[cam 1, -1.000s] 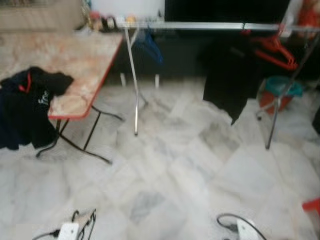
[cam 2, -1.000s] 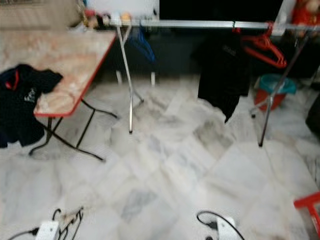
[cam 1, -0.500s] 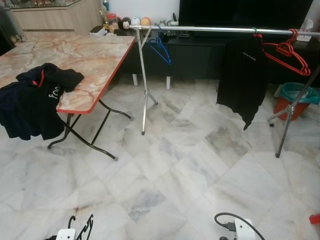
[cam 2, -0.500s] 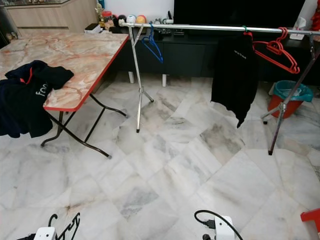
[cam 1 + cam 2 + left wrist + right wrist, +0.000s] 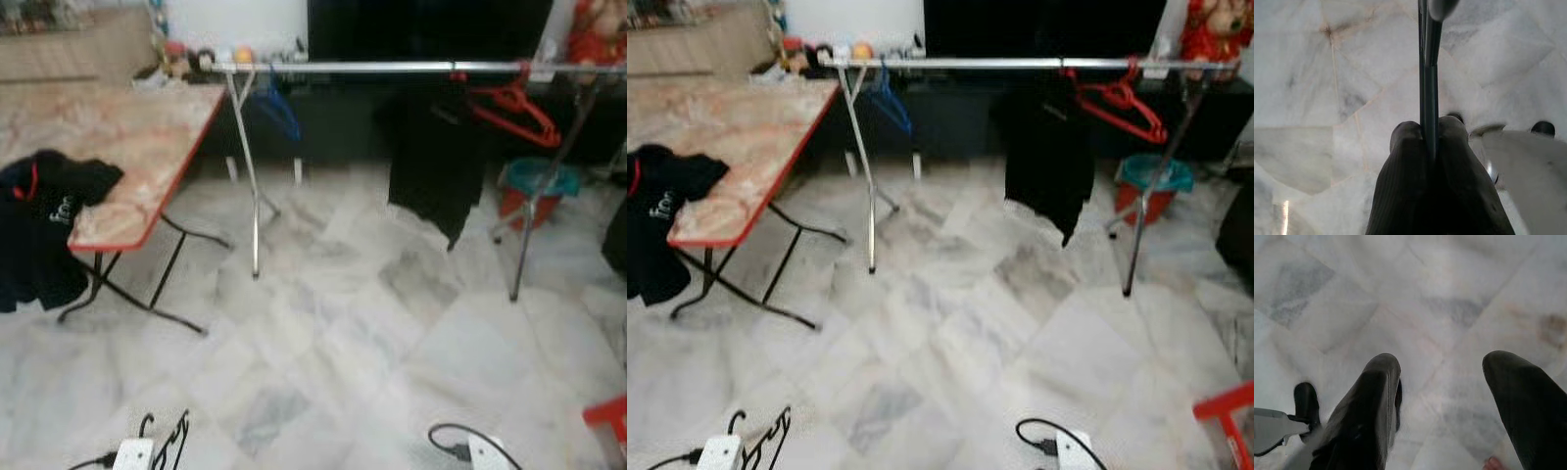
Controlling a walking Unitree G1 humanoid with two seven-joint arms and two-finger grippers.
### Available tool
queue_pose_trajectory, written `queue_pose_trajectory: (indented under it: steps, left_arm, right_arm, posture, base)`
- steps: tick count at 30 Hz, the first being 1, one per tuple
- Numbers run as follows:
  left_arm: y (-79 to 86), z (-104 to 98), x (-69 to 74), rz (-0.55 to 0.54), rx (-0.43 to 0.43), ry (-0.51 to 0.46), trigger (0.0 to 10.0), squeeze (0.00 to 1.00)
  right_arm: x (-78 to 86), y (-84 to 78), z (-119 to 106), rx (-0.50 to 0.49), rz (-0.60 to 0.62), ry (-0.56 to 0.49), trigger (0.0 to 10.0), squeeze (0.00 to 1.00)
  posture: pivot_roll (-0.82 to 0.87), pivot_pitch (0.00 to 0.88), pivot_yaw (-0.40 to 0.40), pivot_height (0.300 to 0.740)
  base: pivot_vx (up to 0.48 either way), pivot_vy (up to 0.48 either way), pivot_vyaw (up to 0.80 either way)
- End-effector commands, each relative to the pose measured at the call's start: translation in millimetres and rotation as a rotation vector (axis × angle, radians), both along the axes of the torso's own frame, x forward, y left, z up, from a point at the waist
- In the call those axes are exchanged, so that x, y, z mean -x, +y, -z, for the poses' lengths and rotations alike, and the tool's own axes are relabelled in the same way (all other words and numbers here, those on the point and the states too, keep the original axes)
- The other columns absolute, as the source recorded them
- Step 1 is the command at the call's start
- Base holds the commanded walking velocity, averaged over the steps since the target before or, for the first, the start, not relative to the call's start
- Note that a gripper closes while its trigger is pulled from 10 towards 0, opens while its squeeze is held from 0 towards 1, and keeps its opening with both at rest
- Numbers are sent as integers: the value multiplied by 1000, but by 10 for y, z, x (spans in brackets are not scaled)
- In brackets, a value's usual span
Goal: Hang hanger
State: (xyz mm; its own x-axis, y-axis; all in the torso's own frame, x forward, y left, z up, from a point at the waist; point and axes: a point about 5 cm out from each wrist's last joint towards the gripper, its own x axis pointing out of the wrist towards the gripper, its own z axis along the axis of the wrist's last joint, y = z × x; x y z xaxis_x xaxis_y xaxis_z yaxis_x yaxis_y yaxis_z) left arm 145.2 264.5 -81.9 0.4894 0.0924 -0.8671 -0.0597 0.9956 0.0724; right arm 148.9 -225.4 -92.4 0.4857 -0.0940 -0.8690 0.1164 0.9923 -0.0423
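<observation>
My left gripper hangs low over the marble floor, shut on a thin dark hanger. The hanger's black wire also pokes up at the bottom left of the left eye view. My right gripper hangs low on the other side, open, with nothing between its fingers. Ahead stands a silver clothes rack with a black shirt, red hangers and a blue hanger on its rail.
A folding marble-top table stands at the left with a black garment draped over its edge. A teal and red bucket sits behind the rack's right leg. A red stool is at the lower right.
The whole picture has swung and blurred, so the camera is moving. The rack, table and clothes keep their places. My left gripper still holds the hanger.
</observation>
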Motion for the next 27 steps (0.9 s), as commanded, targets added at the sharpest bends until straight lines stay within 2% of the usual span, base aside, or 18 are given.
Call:
queue_pose_trajectory:
  steps: [1, 11, 27]
  left_arm:
    - [38, 4, 40, -3, -12, 15, 10000, 0]
    - [29, 3, 30, 0, -10, 16, 10000, 0]
    - [47, -4, 27, 11, -18, 17, 10000, 0]
  right_arm:
    - [-42, 43, -9, -14, -1, -19, 10000, 0]
    - [-45, 26, -10, 6, -36, 5, 10000, 0]
    - [-37, 36, -6, 1, -23, 1, 10000, 0]
  posture:
    - [22, 0, 17, 740]
    - [22, 0, 14, 740]
    - [21, 0, 23, 740]
  base:
    - [379, 0, 0]
    - [378, 0, 0]
    - [386, 0, 0]
